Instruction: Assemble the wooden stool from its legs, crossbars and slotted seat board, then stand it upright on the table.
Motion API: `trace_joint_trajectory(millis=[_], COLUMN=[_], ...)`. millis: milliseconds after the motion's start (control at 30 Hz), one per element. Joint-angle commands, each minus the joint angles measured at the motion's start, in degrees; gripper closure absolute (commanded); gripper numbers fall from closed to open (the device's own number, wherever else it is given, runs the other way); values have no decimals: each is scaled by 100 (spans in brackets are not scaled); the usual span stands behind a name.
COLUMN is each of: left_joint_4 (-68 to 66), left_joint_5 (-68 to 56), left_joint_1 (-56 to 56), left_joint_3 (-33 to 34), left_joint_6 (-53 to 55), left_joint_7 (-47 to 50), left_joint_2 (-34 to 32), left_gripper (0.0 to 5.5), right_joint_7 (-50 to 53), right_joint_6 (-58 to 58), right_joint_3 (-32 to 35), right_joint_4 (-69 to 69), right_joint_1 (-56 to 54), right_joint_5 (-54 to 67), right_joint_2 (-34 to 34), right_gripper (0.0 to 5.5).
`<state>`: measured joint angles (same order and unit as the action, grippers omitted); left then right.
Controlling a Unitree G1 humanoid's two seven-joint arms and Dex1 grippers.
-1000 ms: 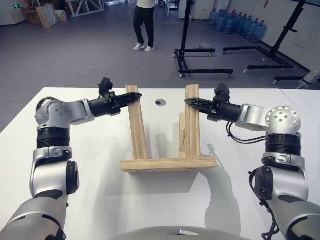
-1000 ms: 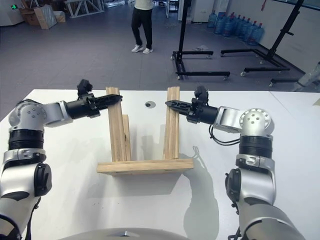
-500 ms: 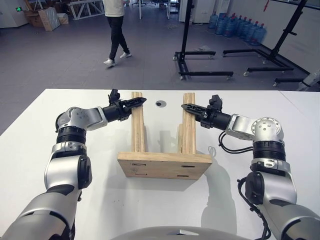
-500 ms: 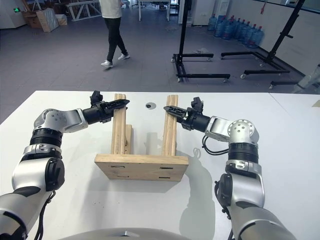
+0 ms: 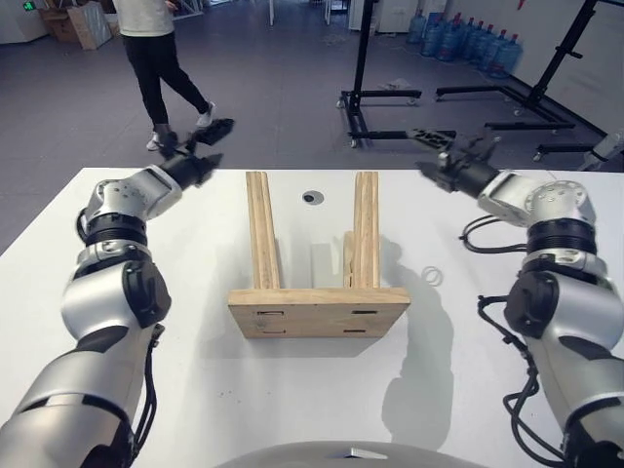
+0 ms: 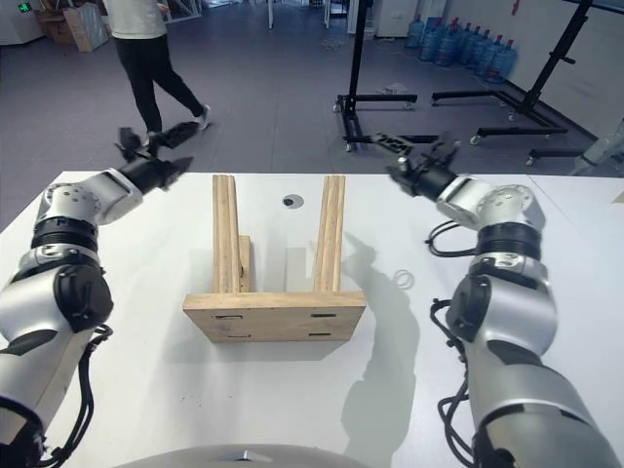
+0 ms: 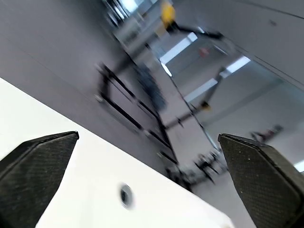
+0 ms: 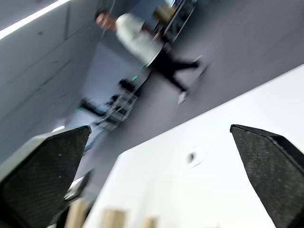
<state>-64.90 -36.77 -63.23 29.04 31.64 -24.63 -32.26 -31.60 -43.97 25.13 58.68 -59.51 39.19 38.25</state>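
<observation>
- The wooden stool [image 5: 319, 312] lies on the smooth white table [image 5: 195, 390], flat legs toward 12 o'clock.
- The left gripper [image 7: 148, 137], at 10 o'clock, gapes wide.
- The right gripper [image 8: 160, 128], at 2 o'clock, gapes wide.

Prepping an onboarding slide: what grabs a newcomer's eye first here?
The wooden stool lies on its side in the middle of the white table, with its slotted seat board toward the camera and its legs pointing away. Near the far edge, the left gripper and right gripper hang open on either side, clear of the stool.
</observation>
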Motion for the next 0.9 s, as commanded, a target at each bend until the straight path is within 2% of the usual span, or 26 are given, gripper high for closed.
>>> trace_joint_trajectory(millis=[33,67,100,133,167,200,267,300,367,500,600,900], left_joint_4=[622,1646,2731,3830,4680,5379,6460,6864,7410,7800,8221,7578], left_joint_5=[2115,2042,1787,1303,846,390,41,195,482,911,893,1386], left_joint_1=[2263,4158,6205,8020,8504,8320,7465,7288,7131,7155,7461,7150], left_joint_3=[-1581,-1524,-1135,-717,-515,-632,-1480,-1855,-2149,-2387,-2617,-2717], left_joint_6=[-2945,-3342,-3893,-4002,-3385,-2791,-2096,-2190,-2249,-2496,-2391,-2612], left_joint_7=[-2388,-4051,-5466,-6319,-6596,-6429,-5882,-5677,-5217,-4701,-4812,-4449], left_joint_2=[-2065,-2616,-2915,-3039,-2874,-2625,-2249,-2120,-1809,-1271,-1306,-1159], left_gripper=[12,12,12,12,12,12,12,12,12,12,12,12], right_joint_7=[-1708,-2484,-3234,-3916,-4385,-4553,-4388,-4267,-4132,-3731,-3525,-3143], right_joint_6=[1763,2546,3319,3898,3956,3890,3594,3498,3387,3291,3159,2929], right_joint_3=[-515,-312,159,685,1073,1016,6,-523,-1073,-1576,-2033,-2064], right_joint_4=[-1127,-2082,-3036,-3893,-4784,-5475,-6211,-6444,-6966,-7426,-7635,-7283], right_joint_1=[2464,4150,5839,7209,8148,8551,8291,8026,7867,7838,7749,7162], right_joint_5=[-1303,-1627,-1860,-1909,-1676,-1399,-1080,-1085,-1135,-1302,-1410,-1382], right_joint_2=[1750,2064,2118,1942,1577,1325,1213,1188,968,427,243,256], right_gripper=[10,10,10,10,10,10,10,10,10,10,10,10])
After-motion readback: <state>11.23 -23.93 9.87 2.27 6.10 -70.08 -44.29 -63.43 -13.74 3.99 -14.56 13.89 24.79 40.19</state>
